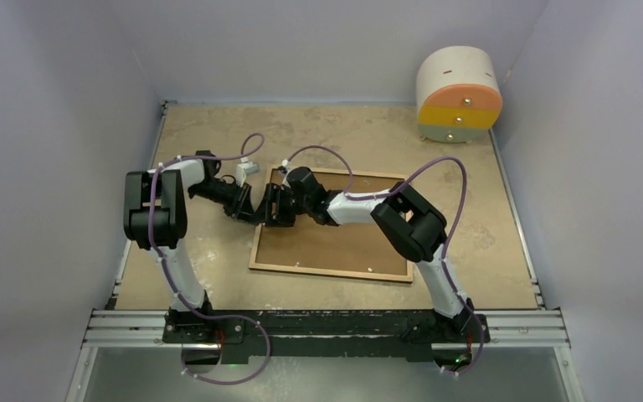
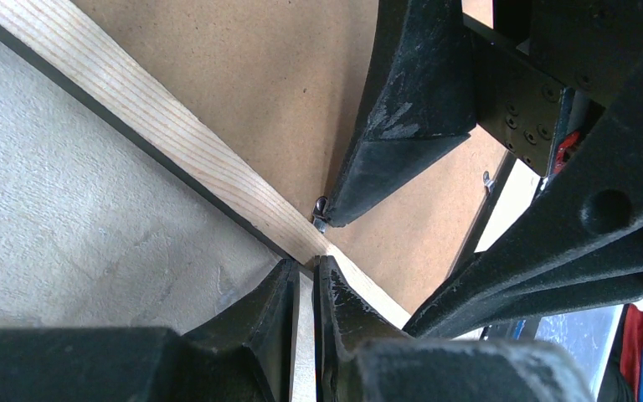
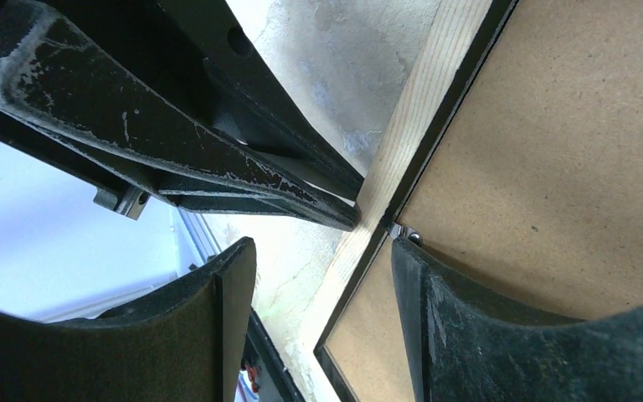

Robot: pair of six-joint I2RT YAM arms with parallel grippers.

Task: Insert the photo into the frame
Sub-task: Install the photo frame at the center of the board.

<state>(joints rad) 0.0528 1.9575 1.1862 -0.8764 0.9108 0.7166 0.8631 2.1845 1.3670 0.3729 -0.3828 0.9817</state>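
Observation:
The frame (image 1: 326,271) lies back-up on the table, its light wood rail (image 2: 159,126) around a brown backing board (image 1: 343,239). The photo is not in view. My left gripper (image 2: 306,266) is shut, with its tips on the frame's left rail about midway along; nothing shows between the fingers. In the top view it (image 1: 259,216) meets my right gripper (image 1: 275,209) there. My right gripper (image 3: 322,247) is open and straddles the same rail (image 3: 423,100). Its one fingertip (image 3: 402,251) touches a small metal clip (image 3: 403,232) at the board's edge (image 3: 569,142).
A round white, yellow and orange drawer unit (image 1: 459,92) stands at the back right. Grey walls close in the table (image 1: 201,134) on three sides. A metal rail (image 1: 326,327) runs along the near edge.

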